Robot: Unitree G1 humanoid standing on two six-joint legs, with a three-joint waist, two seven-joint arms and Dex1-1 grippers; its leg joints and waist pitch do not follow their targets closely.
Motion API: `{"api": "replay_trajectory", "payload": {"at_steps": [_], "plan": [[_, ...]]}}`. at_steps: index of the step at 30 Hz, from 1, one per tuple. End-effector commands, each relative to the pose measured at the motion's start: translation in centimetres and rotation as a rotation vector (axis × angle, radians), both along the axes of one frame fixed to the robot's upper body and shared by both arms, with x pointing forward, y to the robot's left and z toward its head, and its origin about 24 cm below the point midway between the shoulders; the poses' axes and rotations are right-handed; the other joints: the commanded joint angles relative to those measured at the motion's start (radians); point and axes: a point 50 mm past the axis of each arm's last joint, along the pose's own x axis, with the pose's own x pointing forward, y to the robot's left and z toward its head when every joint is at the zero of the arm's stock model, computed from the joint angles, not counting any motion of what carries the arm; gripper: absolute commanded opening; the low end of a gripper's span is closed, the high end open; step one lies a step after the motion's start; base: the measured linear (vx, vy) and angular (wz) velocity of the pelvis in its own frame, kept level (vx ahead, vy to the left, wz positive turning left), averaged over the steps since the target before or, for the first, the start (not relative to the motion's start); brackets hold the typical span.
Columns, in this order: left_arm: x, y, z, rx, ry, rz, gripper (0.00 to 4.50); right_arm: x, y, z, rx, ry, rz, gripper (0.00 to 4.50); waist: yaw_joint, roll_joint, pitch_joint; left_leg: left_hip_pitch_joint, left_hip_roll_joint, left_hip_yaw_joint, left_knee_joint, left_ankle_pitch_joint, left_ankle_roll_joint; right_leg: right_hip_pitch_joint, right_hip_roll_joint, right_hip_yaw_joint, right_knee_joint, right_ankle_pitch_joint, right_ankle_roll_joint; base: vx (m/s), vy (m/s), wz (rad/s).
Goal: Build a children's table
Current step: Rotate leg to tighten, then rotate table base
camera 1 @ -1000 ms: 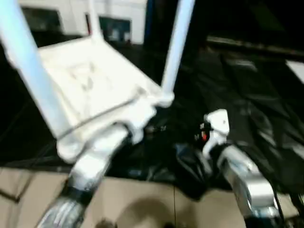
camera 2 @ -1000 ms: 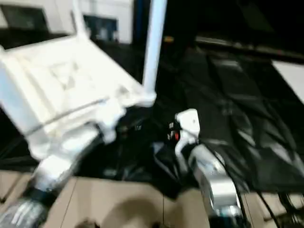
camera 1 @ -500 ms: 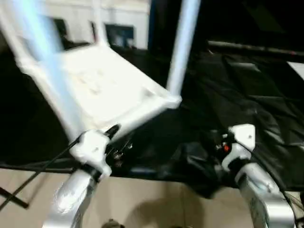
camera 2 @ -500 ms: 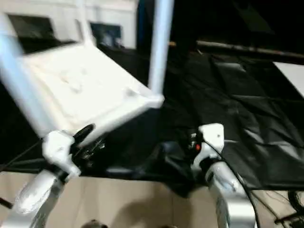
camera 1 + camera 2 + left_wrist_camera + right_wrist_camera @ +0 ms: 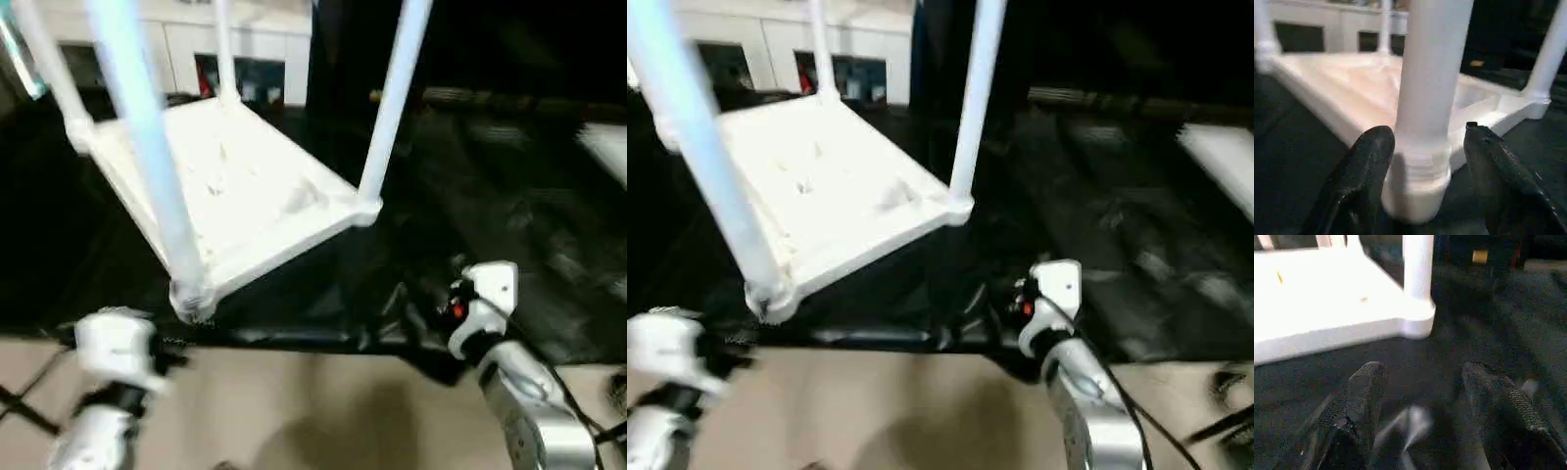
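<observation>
Found the table point(image 5: 245, 196) upside down in the upper left of the head view, lying top-down on a black sheet point(image 5: 509, 196), all four legs pointing up from the corner sockets. Judged it left that way so the sockets stayed open to reach from above.

Saw the left gripper point(image 5: 1425, 139) low at the lower left of the head view, over tan floor point(image 5: 294, 411), just short of the nearest leg point(image 5: 147, 147). Seen from its wrist, had both black fingers point(image 5: 1369, 166) spread wide, the base of that leg standing between them but beyond the tips, untouched. Read that as a released hand lined up with the leg, perhaps to check its seating.

Saw the right gripper point(image 5: 1420, 369) at the lower right, over the sheet's crumpled front edge, fingers likewise parted, holding nothing, near the corner with the right-hand leg point(image 5: 392, 108) yet apart from it.

Noted a white cabinet point(image 5: 255, 49) with dark panes behind, top of frame. Noted a thin dark cable point(image 5: 20, 392) crossing the floor at the lower left. Thought the raised folds of the sheet beside the right gripper the likeliest snag.
</observation>
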Motion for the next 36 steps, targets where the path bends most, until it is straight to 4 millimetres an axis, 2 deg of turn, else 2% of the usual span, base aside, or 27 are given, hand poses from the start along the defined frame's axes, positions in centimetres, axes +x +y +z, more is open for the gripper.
{"api": "replay_trajectory", "payload": {"at_steps": [1,2,3,4,5,6,8,10,11,13,15,16,17,18,19,20,21,22,23,24,26,27,28,30,33,35,36], "plan": [[-0.1,0.4,-0.7,0.036,0.015,0.071,2.74,0.1,-1.0,-0.3,-0.015,0.013,-0.032,2.78,0.004,0.007,-0.027,0.003,0.039,-0.024,-0.143,-0.542,0.045,-0.005,-0.067,0.063,-0.093,-0.142,-0.031,-0.108,-0.143,-0.12],[0.0,0.7,-0.8,0.046,0.014,0.095,2.74,0.1,-0.9,-0.3,-0.013,0.012,-0.032,2.78,0.053,-0.023,-0.029,0.015,-0.012,0.010,-0.012,-0.195,0.014,-0.035,-0.175,0.114,-0.228,-0.778,0.111,-0.108,-0.143,-0.12],[0.1,1.5,-0.9,0.065,0.013,0.160,2.74,0.4,-0.9,-0.3,-0.010,0.011,-0.029,2.78,0.053,-0.040,-0.031,-0.001,-0.009,0.006,-0.016,-0.131,0.016,-0.022,-0.171,0.123,-0.219,-0.842,0.148,-0.098,-0.139,-0.23],[0.2,1.6,-0.9,0.065,0.013,0.163,2.74,0.4,-0.9,-0.3,-0.010,0.011,-0.029,2.78,0.065,-0.019,-0.034,-0.011,-0.001,0.004,-0.066,-0.078,-0.021,-0.008,-0.139,0.089,-0.199,-0.765,0.131,-0.046,-0.104,-0.20],[0.3,1.9,-0.9,0.066,0.012,0.179,2.74,0.5,-0.8,-0.3,-0.010,0.012,-0.027,2.78,0.068,-0.019,-0.033,-0.005,0.004,0.009,-0.098,-0.135,-0.040,-0.017,-0.099,0.069,-0.185,-0.643,0.115,-0.046,-0.104,-0.20],[0.6,2.0,-0.8,0.059,0.005,0.169,2.74,0.6,-0.7,-0.4,-0.010,0.014,-0.017,2.78,0.068,-0.020,-0.033,-0.001,0.005,0.011,-0.106,-0.164,-0.047,-0.020,-0.087,0.063,-0.180,-0.600,0.103,-0.040,-0.070,-0.07],[2.1,2.2,-0.7,0.013,0.004,0.106,3.02,0.6,-0.1,-0.5,0.030,0.018,0.067,3.03,0.074,-0.001,-0.033,0.022,0.010,0.011,-0.117,-0.251,-0.050,-0.033,-0.076,0.061,-0.178,-0.531,0.054,0.000,0.000,0.00],[2.6,2.3,-0.8,-0.004,0.018,0.105,3.08,0.5,0.3,-0.5,0.046,0.019,0.120,3.13,0.071,0.003,-0.031,0.012,0.023,0.002,-0.138,-0.302,-0.051,-0.015,-0.072,0.055,-0.162,-0.432,0.006,0.000,0.000,0.00],[3.0,2.2,-0.8,-0.004,0.015,0.107,3.19,0.4,0.6,-0.5,0.046,0.021,0.148,3.21,0.070,0.011,-0.031,0.020,0.028,0.000,-0.143,-0.332,-0.054,-0.017,-0.073,0.054,-0.164,-0.408,-0.009,0.000,0.000,0.00],[3.4,1.7,-0.6,-0.014,-0.001,0.100,3.38,0.4,0.9,-0.4,0.051,0.022,0.182,3.48,0.070,0.004,-0.036,0.022,0.033,0.000,-0.146,-0.316,-0.049,-0.011,-0.073,0.055,-0.159,-0.335,-0.029,0.015,0.058,0.00],[3.8,1.2,-0.3,-0.028,-0.022,0.091,3.48,0.5,1.0,-0.4,0.053,0.020,0.194,3.63,0.069,0.005,-0.040,0.022,0.037,0.002,-0.151,-0.295,-0.044,-0.005,-0.073,0.053,-0.153,-0.265,-0.049,0.022,0.061,0.00],[4.0,1.0,-0.1,-0.036,-0.032,0.085,3.48,0.6,1.1,-0.4,0.054,0.020,0.198,3.63,0.069,0.013,-0.043,0.026,0.039,0.005,-0.154,-0.285,-0.051,-0.005,-0.071,0.053,-0.149,-0.195,-0.066,0.033,0.059,-0.03],[4.5,0.7,0.1,-0.040,-0.041,0.081,3.57,0.7,1.2,-0.4,0.053,0.022,0.208,3.70,0.065,-0.003,-0.044,0.021,0.038,0.007,-0.153,-0.279,-0.050,-0.002,-0.070,0.053,-0.149,-0.171,-0.067,0.033,0.059,-0.03],[5.0,0.4,0.4,-0.040,-0.048,0.081,3.69,0.7,1.4,-0.4,0.050,0.023,0.220,3.77,0.066,-0.008,-0.047,0.018,0.037,0.009,-0.152,-0.261,-0.049,0.002,-0.071,0.053,-0.143,-0.126,-0.068,0.038,0.051,-0.06],[5.4,0.1,0.8,-0.038,-0.055,0.083,3.80,0.8,1.5,-0.5,0.048,0.023,0.231,3.92,0.069,0.001,-0.051,0.026,0.036,0.012,-0.148,-0.250,-0.050,-0.002,-0.071,0.055,-0.138,-0.075,-0.075,0.000,0.000,0.00],[6.2,-0.8,1.9,-0.055,-0.091,0.049,3.87,0.9,1.7,-0.4,0.043,0.024,0.252,4.00,0.068,-0.010,-0.049,0.024,0.035,0.017,-0.147,-0.230,-0.042,-0.001,-0.072,0.056,-0.136,-0.043,-0.077,0.000,0.000,0.00],[6.2,-0.8,1.9,-0.055,-0.091,0.049,3.89,0.9,1.7,-0.4,0.043,0.024,0.252,4.05,0.071,-0.008,-0.051,0.026,0.035,0.019,-0.145,-0.220,-0.042,0.001,-0.073,0.056,-0.136,-0.033,-0.078,0.000,0.000,0.00],[6.7,-1.4,2.5,-0.070,-0.113,0.023,3.92,1.1,1.9,-0.4,0.039,0.025,0.262,4.11,0.069,-0.017,-0.053,0.024,0.036,0.023,-0.142,-0.187,-0.037,0.004,-0.073,0.056,-0.132,0.000,-0.075,0.000,0.000,0.00],[6.9,-1.6,2.8,-0.078,-0.122,0.016,4.08,1.1,2.0,-0.4,0.037,0.026,0.269,4.22,0.073,-0.014,-0.054,0.025,0.036,0.024,-0.141,-0.173,-0.037,0.004,-0.073,0.056,-0.130,0.016,-0.074,0.000,0.000,0.00],[7.1,-1.9,3.2,-0.091,-0.132,0.002,4.28,1.2,2.0,-0.5,0.027,0.026,0.276,4.43,0.072,-0.017,-0.055,0.024,0.036,0.026,-0.138,-0.145,-0.036,0.007,-0.073,0.056,-0.126,0.059,-0.076,0.000,0.000,0.00],[7.4,-2.3,3.7,-0.097,-0.152,-0.020,4.31,1.3,1.9,-0.5,0.017,0.029,0.281,4.47,0.074,-0.027,-0.057,0.025,0.032,0.032,-0.131,-0.101,-0.030,0.009,-0.071,0.057,-0.121,0.117,-0.073,0.000,0.000,0.00],[7.7,-2.7,4.0,-0.123,-0.167,-0.063,4.38,1.5,1.8,-0.6,0.003,0.033,0.280,4.49,0.073,-0.035,-0.057,0.024,0.032,0.034,-0.131,-0.094,-0.028,0.011,-0.071,0.057,-0.123,0.118,-0.072,0.000,0.000,0.00],[7.8,-2.8,4.1,-0.132,-0.170,-0.074,4.38,1.5,1.8,-0.6,-0.001,0.034,0.280,4.49,0.075,-0.031,-0.058,0.025,0.032,0.035,-0.130,-0.088,-0.029,0.011,-0.071,0.058,-0.121,0.121,-0.074,0.000,0.000,0.00],[8.0,-3.3,4.5,-0.141,-0.184,-0.133,4.45,1.8,1.6,-0.7,-0.024,0.044,0.275,4.50,0.071,-0.039,-0.056,0.027,0.032,0.037,-0.129,-0.094,-0.029,0.010,-0.070,0.058,-0.122,0.111,-0.073,0.000,0.000,0.00],[8.4,-3.8,4.8,-0.134,-0.183,-0.183,4.45,2.1,1.4,-0.9,-0.050,0.051,0.258,4.50,0.072,-0.041,-0.053,0.029,0.034,0.039,-0.130,-0.104,-0.034,0.008,-0.070,0.060,-0.124,0.082,-0.068,0.000,0.000,0.00],[9.5,-5.3,5.2,-0.097,-0.165,-0.256,4.45,2.7,1.2,-1.1,-0.093,0.058,0.219,4.50,0.071,-0.034,-0.053,0.038,0.035,0.041,-0.131,-0.136,-0.051,0.000,-0.068,0.060,-0.127,0.048,-0.068,0.000,0.000,0.00],[9.7,-5.9,5.3,-0.092,-0.166,-0.284,4.45,2.9,1.1,-1.2,-0.107,0.059,0.202,4.50,0.071,-0.037,-0.052,0.038,0.034,0.042,-0.131,-0.141,-0.053,-0.001,-0.067,0.060,-0.128,0.039,-0.067,0.000,0.000,0.00]]}}
